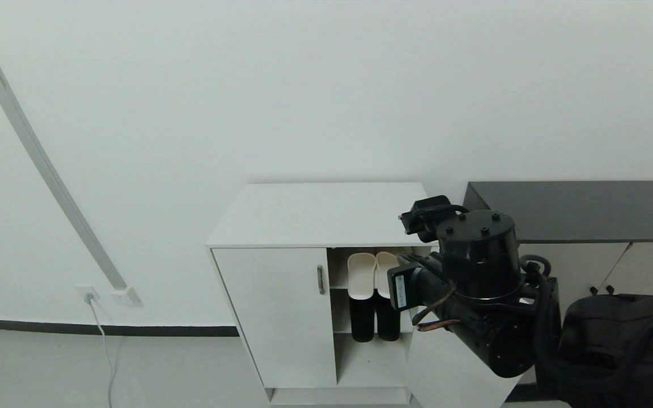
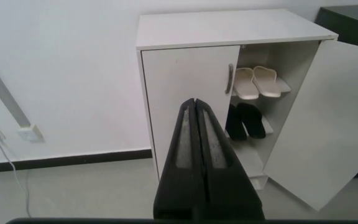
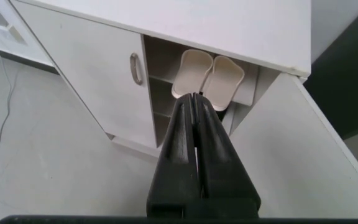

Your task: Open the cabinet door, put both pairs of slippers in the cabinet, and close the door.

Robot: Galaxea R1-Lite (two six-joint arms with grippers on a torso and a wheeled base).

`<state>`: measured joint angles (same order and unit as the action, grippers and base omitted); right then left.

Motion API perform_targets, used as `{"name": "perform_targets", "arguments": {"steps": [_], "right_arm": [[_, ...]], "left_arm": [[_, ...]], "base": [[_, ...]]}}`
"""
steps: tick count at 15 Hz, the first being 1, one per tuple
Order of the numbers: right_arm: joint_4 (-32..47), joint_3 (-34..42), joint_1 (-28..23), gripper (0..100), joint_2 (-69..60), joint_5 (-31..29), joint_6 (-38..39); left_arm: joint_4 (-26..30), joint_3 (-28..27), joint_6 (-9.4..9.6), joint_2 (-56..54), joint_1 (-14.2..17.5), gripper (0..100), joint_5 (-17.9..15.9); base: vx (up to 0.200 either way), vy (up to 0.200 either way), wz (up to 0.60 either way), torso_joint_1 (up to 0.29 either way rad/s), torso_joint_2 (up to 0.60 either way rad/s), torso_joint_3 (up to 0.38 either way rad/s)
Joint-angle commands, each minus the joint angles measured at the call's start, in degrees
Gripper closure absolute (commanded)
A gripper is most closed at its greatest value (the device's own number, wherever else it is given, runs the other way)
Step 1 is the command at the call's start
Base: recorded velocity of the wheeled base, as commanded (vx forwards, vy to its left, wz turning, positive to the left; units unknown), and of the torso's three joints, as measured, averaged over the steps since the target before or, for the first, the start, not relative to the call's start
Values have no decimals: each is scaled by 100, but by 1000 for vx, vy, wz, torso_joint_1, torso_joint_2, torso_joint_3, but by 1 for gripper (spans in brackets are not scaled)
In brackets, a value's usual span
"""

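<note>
Now, white slippers (image 2: 263,82) above black slippers (image 2: 246,121), lengthwise into cabinet (image 2: 229,25); left claw (image 2: 194,102), right claw (image 3: 195,99) pressed together

The right arm (image 1: 476,272) hides most of the open door (image 1: 451,368), and seemingly the black slippers' (image 1: 374,320) right edge.

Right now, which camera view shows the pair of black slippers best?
The left wrist view: both black slippers are plainly seen from above, lying just under the white slippers. The head view gives them foreshortened, as two dark upright shapes. In the right wrist view the shut right gripper stands in front of their place.
</note>
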<state>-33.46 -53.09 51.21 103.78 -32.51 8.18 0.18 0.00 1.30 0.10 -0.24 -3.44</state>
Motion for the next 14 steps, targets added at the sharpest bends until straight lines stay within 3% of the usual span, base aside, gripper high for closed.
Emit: {"name": "perform_targets", "arguments": {"steps": [1, 2, 11, 14], "right_arm": [[6, 0, -6, 100, 11, -1, -9], [6, 0, -6, 100, 28, -1, -18], [-46, 0, -243, 100, 90, -10, -106], [-169, 18, -278, 100, 134, 8, -124]], "left_arm": [[-1, 0, 1, -1, -2, 100, 1], [-1, 0, -7, -1, -2, 100, 1], [-1, 0, 1, -1, -2, 100, 1], [-1, 0, 28, -1, -2, 100, 1]], "base": [[0, 0, 0, 0, 0, 0], [0, 0, 0, 0, 0, 0], [0, 0, -600, 5, 2, 1], [0, 0, 0, 0, 0, 0]]}}
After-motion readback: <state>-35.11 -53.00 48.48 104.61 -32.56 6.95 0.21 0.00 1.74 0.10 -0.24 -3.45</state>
